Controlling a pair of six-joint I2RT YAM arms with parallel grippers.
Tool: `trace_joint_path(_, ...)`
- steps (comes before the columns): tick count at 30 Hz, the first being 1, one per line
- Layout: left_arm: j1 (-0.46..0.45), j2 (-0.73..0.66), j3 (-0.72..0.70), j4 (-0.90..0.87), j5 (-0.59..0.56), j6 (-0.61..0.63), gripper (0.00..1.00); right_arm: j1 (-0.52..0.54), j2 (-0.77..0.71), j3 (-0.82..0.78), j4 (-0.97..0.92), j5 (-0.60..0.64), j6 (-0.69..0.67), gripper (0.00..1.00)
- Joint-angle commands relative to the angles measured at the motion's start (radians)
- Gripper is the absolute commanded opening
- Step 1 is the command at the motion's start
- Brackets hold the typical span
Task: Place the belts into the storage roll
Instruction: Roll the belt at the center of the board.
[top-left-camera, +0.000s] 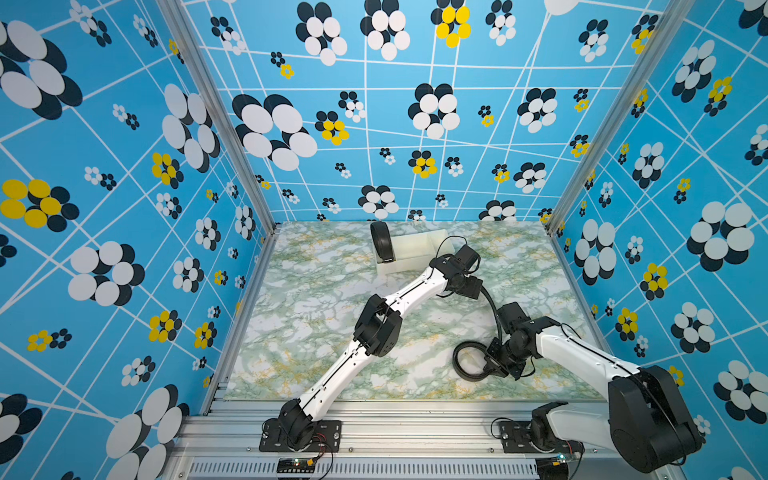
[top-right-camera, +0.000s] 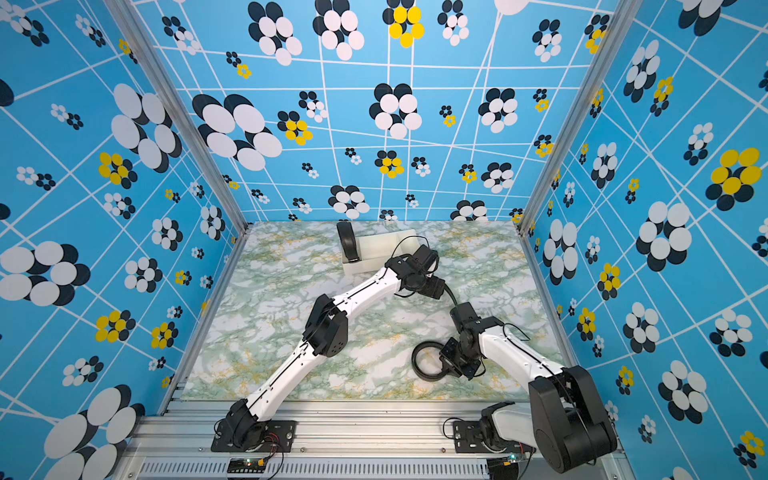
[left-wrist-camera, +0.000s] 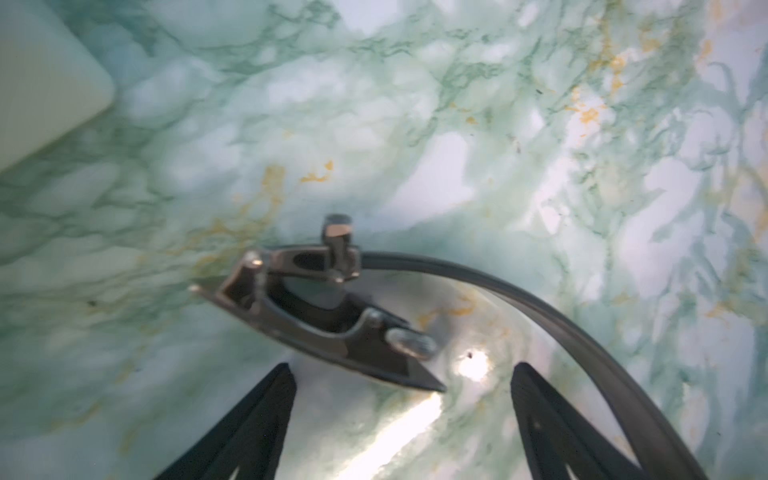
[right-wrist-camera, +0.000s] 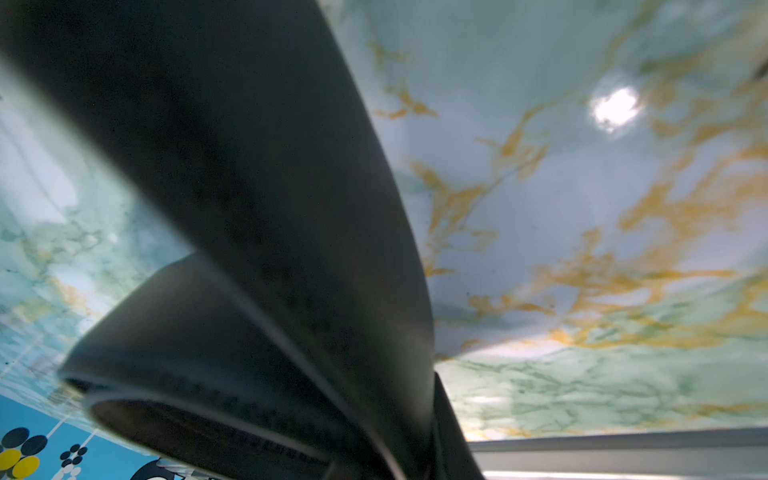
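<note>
L claw (left-wrist-camera: 402, 370) open, buckle (left-wrist-camera: 332, 316) just ahead; R claw (top-left-camera: 494, 358) clamped on looped belt (top-left-camera: 457, 361).

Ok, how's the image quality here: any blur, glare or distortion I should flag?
Right wrist view: the belt is very close to the lens, a dark out-of-focus mass, and a bright glare spot lies on the table. Left wrist view: the buckle is soft, with another bright reflection beside it. Both top views: sharp and evenly lit.
</note>
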Motion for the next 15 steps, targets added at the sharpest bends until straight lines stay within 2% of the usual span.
trace_joint_path(1, 0.05, 0.068, 0.003, -0.084, -0.126, -0.132, 0.69, -0.006, 0.014, 0.008, -0.025, -0.015, -0.029, 0.0)
trace_joint_path(7, 0.078, 0.096, 0.018, -0.066, -0.089, -0.149, 0.47, -0.005, 0.009, 0.018, -0.037, -0.015, -0.034, 0.0)
trace_joint_path(15, 0.086, 0.057, -0.038, -0.1, -0.08, -0.081, 0.14, -0.007, 0.04, 0.047, -0.024, -0.02, -0.049, 0.0)
